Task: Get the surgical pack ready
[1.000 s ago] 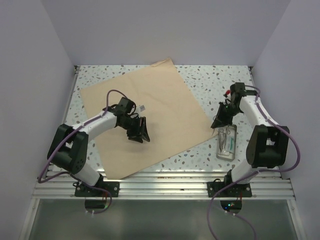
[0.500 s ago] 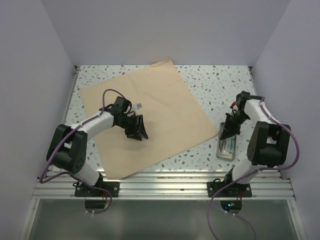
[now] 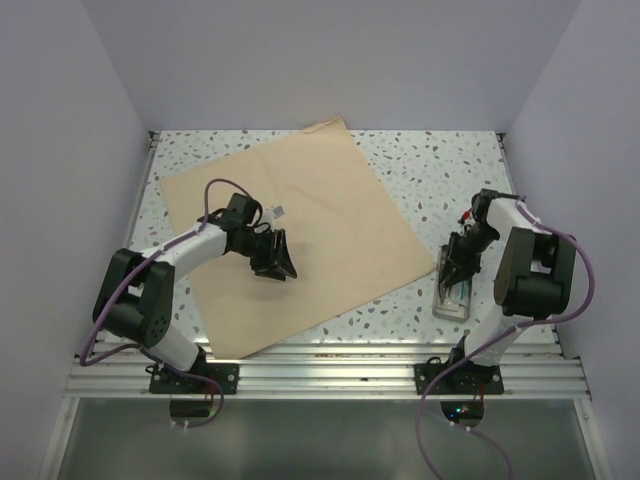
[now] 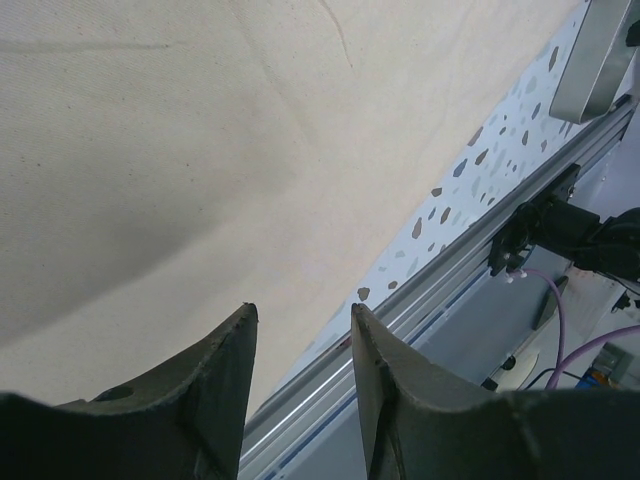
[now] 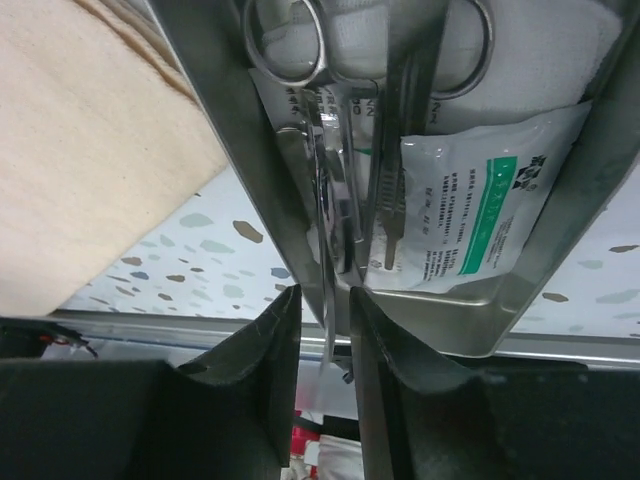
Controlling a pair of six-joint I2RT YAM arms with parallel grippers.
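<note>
Down into the tray (image 3: pixel 450 306) has gone the right gripper (image 5: pixel 325 300), which a second ago stood off its far end. The left gripper (image 3: pixel 274 262) has stayed almost where it was.

The right gripper's jaws stand only narrowly apart. The slim tip of one of the steel instruments (image 5: pixel 335 200) runs down into the gap between them. Daylight shows on both sides of the steel, so I judge it straddled but not yet pinched. The instruments lie lengthwise in the tray, in line with the gap, on top of a green-printed pouch (image 5: pixel 470 200).

The left gripper hangs partly open and holds nothing.

The surgical pack (image 3: pixel 320 210) is a wide tan sheet spread flat on the desk (image 3: pixel 440 165), turned cornerwise and not yet folded. It lies directly beneath the left gripper, which sits over its near-middle. From the right gripper it lies off to the left. Its nearest corner is just beside the tray, and no part of it is under that gripper.

The left arm is therefore much the nearer to the sheet. Anything lifted from the tray would probably have to travel leftward across the bare strip of desk to reach the paper. The likely risk is a thin instrument slipping or swinging out of so narrow a hold.
</note>
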